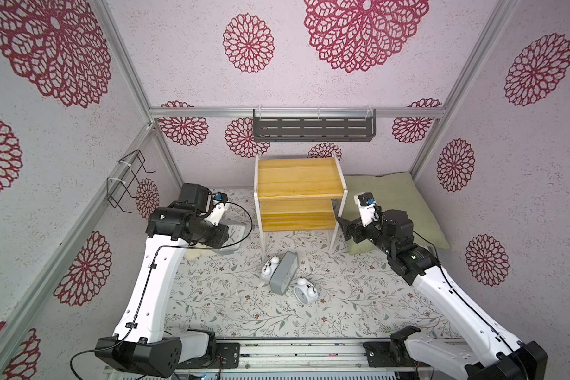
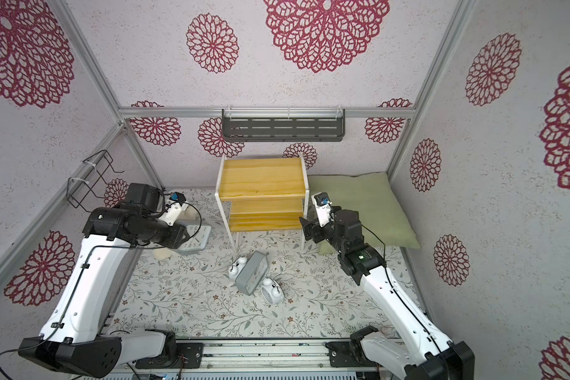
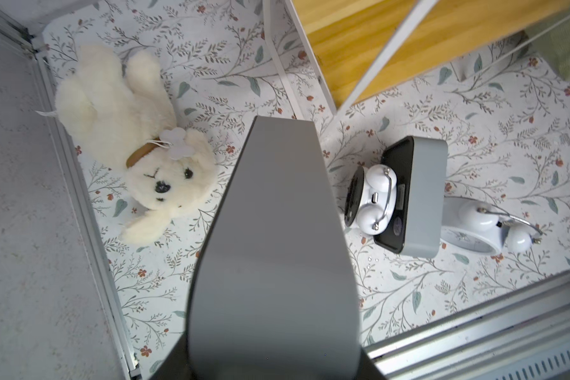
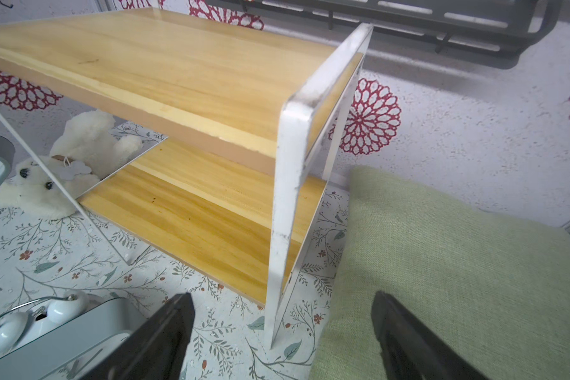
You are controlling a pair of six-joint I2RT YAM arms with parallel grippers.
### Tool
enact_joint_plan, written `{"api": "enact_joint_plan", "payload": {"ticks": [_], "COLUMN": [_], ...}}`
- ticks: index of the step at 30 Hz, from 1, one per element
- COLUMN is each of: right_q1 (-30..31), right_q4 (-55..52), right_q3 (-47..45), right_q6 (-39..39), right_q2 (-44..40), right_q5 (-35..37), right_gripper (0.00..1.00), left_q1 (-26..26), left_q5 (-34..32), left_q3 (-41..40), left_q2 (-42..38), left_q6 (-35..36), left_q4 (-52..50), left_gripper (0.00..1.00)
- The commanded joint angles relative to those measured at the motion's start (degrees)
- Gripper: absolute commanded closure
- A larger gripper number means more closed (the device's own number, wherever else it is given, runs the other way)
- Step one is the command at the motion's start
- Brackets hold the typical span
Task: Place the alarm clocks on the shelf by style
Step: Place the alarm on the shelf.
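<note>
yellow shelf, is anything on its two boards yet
Nothing. The shelf's top board and the visible part of the lower board are bare in both top views and the right wrist view. The back of the lower board is hidden under the top board, so that part cannot be checked.

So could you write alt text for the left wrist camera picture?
A large grey rounded-rectangle clock fills the centre, above a floral-patterned table. A cream plush bear lies beside it; another grey clock and two small white twin-bell clocks sit opposite.
</note>
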Motion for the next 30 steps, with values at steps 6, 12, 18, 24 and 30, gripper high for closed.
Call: {"api": "enact_joint_plan", "payload": {"ticks": [6, 12, 18, 24, 30], "right_q1": [-1.57, -2.46, -3.09, -3.18, -3.18], "right_q4": [15.49, 20.77, 25.58, 30.8, 33.2], "right_q3": [-3.56, -5.32, -7.3, -9.08, -9.22], "right_q6": [2.29, 2.45, 2.03, 1.74, 1.97], "right_q2": [2.51, 4.32, 5.69, 6.94, 9.2], "right_q5": [-0.02, -1.94, -4.58, -6.42, -6.14], "right_gripper": [0.09, 0.12, 0.23, 0.3, 0.42], "left_q1": [1.98, 4.16, 6.99, 8.06, 8.5], "left_q5": [7.43, 18.58, 30.01, 36.85, 41.51], "left_q3": [-6.69, -15.57, -21.85, -24.02, -25.82], "left_q2": [-1.65, -4.71, -5.43, -3.46, -0.4], "left_q6": [-4.39, -6.02, -5.9, -1.32, 2.74], "left_q4": [26.19, 41.97, 51.96, 55.01, 59.72], "left_gripper": [0.92, 0.92, 0.91, 0.91, 0.91]}}
